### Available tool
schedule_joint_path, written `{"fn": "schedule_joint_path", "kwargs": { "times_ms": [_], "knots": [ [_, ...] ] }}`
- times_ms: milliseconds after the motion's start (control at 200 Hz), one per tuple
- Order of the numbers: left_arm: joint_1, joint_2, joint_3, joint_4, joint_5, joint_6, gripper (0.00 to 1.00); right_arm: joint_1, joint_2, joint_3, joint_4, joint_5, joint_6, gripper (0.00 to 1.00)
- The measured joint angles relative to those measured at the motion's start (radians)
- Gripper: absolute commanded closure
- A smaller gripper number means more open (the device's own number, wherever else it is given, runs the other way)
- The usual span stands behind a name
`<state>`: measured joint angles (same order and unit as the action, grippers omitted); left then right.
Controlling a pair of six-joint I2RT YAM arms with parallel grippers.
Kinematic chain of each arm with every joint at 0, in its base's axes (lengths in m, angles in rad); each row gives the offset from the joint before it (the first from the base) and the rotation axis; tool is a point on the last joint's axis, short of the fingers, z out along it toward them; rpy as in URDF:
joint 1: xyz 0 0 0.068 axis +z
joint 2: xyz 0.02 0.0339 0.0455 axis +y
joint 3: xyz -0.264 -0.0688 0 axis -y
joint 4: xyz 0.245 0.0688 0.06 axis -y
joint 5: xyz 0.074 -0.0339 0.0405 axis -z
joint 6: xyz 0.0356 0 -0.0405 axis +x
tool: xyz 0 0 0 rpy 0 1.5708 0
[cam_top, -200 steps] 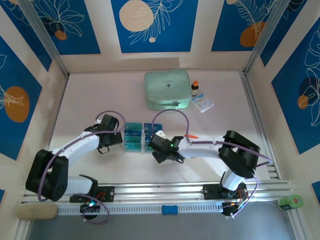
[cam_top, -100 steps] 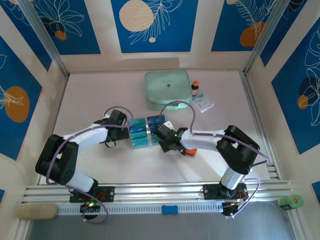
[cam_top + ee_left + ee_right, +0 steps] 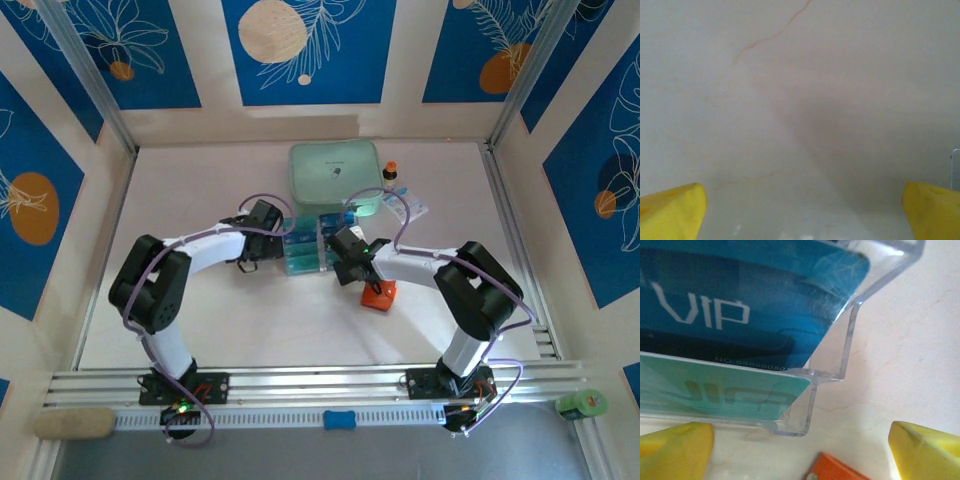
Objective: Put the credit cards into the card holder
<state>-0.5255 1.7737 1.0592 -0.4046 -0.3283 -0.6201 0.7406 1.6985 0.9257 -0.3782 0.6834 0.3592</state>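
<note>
**In the middle of the counter [image 3: 200, 180], the credit cards [image 3: 305, 250] sit in a clear tray**

The cards are teal and blue. They stand in rows inside the clear plastic tray [image 3: 852, 335]. Seen up close from the right wrist, one dark blue card has big pale letters on it, and a lighter teal card sits in front of it. Both are behind the tray's see-through wall.

The card holder [image 3: 380, 296] is the small orange wallet. It lies on the counter just to the right of the tray and a little nearer the arms. None of the cards are in it. In the right wrist view, one orange corner of it pokes up at the bottom edge.

The right claw [image 3: 800, 455] is spread wide and has hold of nothing. Its yellow fingers [image 3: 675, 450] point at the tray's near corner, and the wallet's corner is low down between them.

The left claw [image 3: 800, 215] is on the other side of the tray. It is spread as wide as it goes and it grips nothing. Bare counter lies between its yellow fingertips [image 3: 670, 212].

Behind the tray is a big mint-green zip case [image 3: 335, 180]. Next to the case stands a tiny bottle [image 3: 389, 172] with an orange top. A white-and-blue packet [image 3: 410, 208] lies close by.
</note>
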Motion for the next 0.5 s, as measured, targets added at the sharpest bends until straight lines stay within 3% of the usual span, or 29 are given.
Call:
{"fn": "schedule_joint_path", "kwargs": {
  "times_ms": [280, 500],
  "knots": [
    [-0.02, 0.07, 0.075, -0.004, -0.006, 0.0, 0.0, -0.044, -0.026, 0.002, -0.014, -0.067, 0.008, 0.09],
    [-0.016, 0.068, 0.075, -0.006, -0.025, 0.0, 0.0, -0.056, -0.207, -0.013, -0.073, -0.125, 0.038, 0.09]
  ]
}}
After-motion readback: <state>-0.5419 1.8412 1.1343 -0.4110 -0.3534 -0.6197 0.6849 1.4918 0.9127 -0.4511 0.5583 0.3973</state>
